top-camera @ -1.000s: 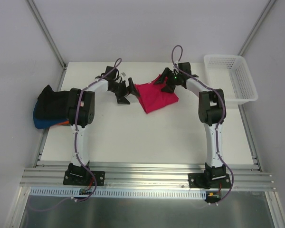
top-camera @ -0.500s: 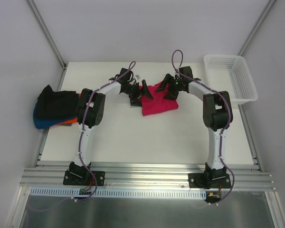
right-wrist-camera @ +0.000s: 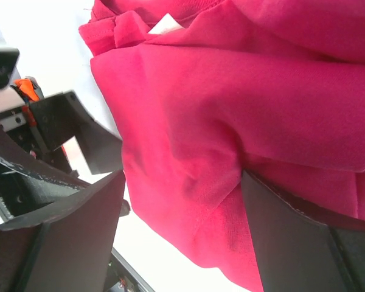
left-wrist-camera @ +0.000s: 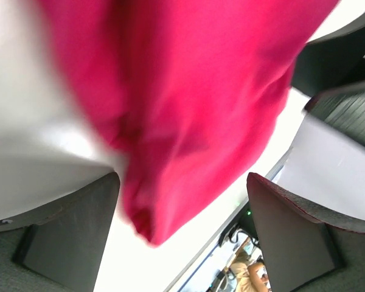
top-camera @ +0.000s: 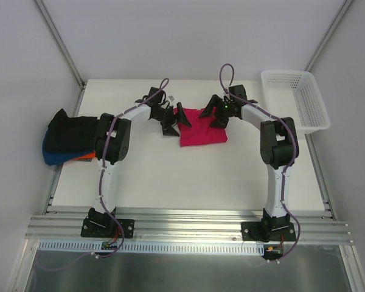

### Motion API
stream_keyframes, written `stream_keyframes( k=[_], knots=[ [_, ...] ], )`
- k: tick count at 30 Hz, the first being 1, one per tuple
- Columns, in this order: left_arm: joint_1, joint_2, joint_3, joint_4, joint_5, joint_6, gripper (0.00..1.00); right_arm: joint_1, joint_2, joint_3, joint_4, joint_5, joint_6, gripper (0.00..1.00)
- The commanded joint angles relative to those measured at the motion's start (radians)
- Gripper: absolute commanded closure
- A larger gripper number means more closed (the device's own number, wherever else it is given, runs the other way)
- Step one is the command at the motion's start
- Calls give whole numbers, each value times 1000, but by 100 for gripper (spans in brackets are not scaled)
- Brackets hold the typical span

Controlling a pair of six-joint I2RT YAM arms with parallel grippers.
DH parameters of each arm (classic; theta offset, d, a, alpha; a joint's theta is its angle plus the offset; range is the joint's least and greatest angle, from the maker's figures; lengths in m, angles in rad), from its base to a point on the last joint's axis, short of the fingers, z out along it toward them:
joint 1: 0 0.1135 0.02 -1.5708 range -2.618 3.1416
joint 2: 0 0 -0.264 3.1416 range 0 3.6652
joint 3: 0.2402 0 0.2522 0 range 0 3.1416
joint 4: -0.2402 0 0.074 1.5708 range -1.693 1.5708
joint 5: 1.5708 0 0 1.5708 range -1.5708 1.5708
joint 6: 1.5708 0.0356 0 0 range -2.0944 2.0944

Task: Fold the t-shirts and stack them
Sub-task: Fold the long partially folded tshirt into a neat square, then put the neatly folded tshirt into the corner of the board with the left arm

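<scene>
Left gripper (top-camera: 175,120): jaws spread wide, nothing clamped, with cloth showing between them in the wrist view. Right gripper (top-camera: 213,117): likewise released, straddling the shirt's upper right edge.

The crimson-pink t-shirt (top-camera: 202,131) lies folded in a rough rectangle on the table (top-camera: 188,182), just above frame centre. Expect light, limp cloth that sags and unfolds when lifted. Grasp the doubled edges at both sides together.

A white neck tag (right-wrist-camera: 164,24) shows no legible writing.
</scene>
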Motion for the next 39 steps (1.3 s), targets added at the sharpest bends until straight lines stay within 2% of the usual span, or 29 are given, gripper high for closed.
stream_keyframes(
  k=[1,5,16,32,36,39],
  knots=[
    [69,-132,-87,-84,-51,70,13,15,-75,28,-11,7,-3,19],
    [115,-164,-103,-120,-117,134,12,21,-74,26,-8,8,-3,19],
    [71,104,144,-115,-128,203,11,22,-92,-6,-6,13,-18,18],
    [10,207,210,-63,-84,188,16,20,-88,-4,-14,22,-10,18],
    [0,193,179,-65,-62,167,23,20,-91,-6,-12,22,-6,17],
    [-4,176,150,-65,-55,145,42,20,-88,-6,-9,20,-3,17]
  ],
)
